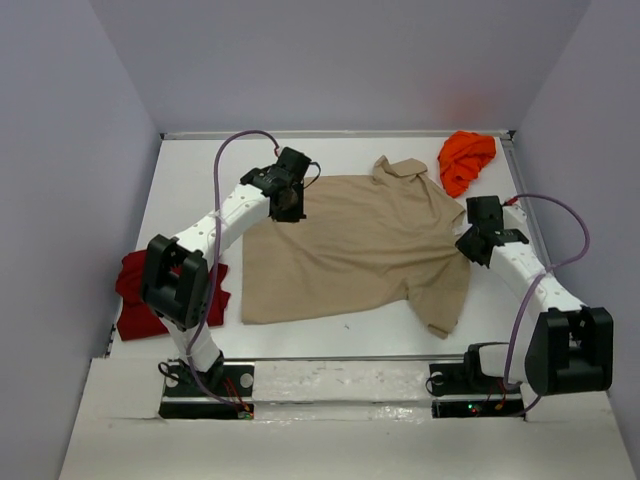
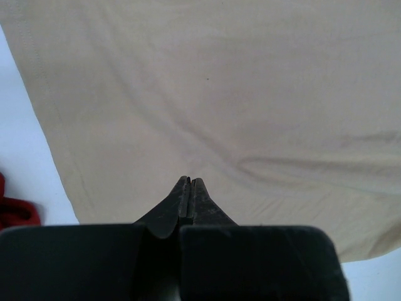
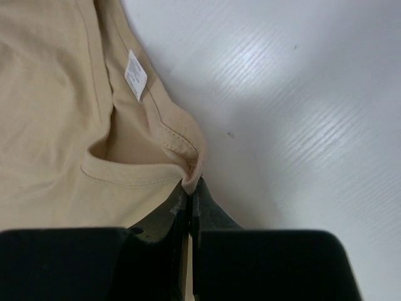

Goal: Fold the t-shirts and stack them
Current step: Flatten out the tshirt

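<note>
A large tan t-shirt (image 1: 360, 240) with a collar lies spread flat across the middle of the table. My left gripper (image 1: 290, 208) hovers over its far left part. In the left wrist view the fingers (image 2: 190, 183) are shut with nothing between them, and flat tan cloth (image 2: 219, 81) lies below. My right gripper (image 1: 471, 250) is at the shirt's neck opening, shut on the neckline's edge (image 3: 192, 182). A white label (image 3: 135, 74) shows inside the neckline. A dark red t-shirt (image 1: 135, 300) lies crumpled at the left edge. A bright orange t-shirt (image 1: 467, 158) is bunched in the far right corner.
Grey walls close in the white table (image 1: 190, 170) on the left, back and right. The arm bases (image 1: 205, 385) sit at the near edge. Bare white table (image 3: 301, 94) lies to the right of the held neckline.
</note>
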### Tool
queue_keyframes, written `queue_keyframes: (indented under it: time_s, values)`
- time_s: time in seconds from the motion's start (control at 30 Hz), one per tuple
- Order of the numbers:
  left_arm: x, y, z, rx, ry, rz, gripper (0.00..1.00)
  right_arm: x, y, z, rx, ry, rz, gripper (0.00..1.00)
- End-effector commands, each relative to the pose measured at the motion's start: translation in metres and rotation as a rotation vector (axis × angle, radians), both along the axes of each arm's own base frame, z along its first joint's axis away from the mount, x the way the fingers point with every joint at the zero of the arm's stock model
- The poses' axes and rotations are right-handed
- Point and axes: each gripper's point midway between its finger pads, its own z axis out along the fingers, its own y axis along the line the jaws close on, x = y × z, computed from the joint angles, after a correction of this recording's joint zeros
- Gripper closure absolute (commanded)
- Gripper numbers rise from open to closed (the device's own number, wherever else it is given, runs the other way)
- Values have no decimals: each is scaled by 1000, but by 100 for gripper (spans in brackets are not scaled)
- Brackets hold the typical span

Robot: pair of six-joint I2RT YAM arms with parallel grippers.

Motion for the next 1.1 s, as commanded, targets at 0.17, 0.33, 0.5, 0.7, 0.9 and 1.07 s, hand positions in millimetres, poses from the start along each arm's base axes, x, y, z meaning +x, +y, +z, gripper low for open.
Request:
queue_keyframes:
  time_s: [0.17, 0.33, 0.5, 0.7, 0.9, 1.07]
  values:
    - [-2, 0, 22, -12, -57, -24, 100, 9, 12, -7, 50, 25, 82, 91]
    - [-2, -1, 17, -13, -46, -28, 100, 3, 19, -14, 86, 4, 106, 39]
    - [-3, -2, 16, -19, -44, -25, 100, 12, 11, -2, 38, -6, 95, 19]
    - [-5, 2, 10, -13, -46, 4, 100, 34, -7, 63, -100, -98, 121, 15]
    - [-2, 4, 10, -12, -54, 28, 100, 36, 2, 109, -139, -171, 208, 14]
    - [7, 3, 20, -37, -68, 44, 100, 32, 34, 95, -64, -138, 387, 16]
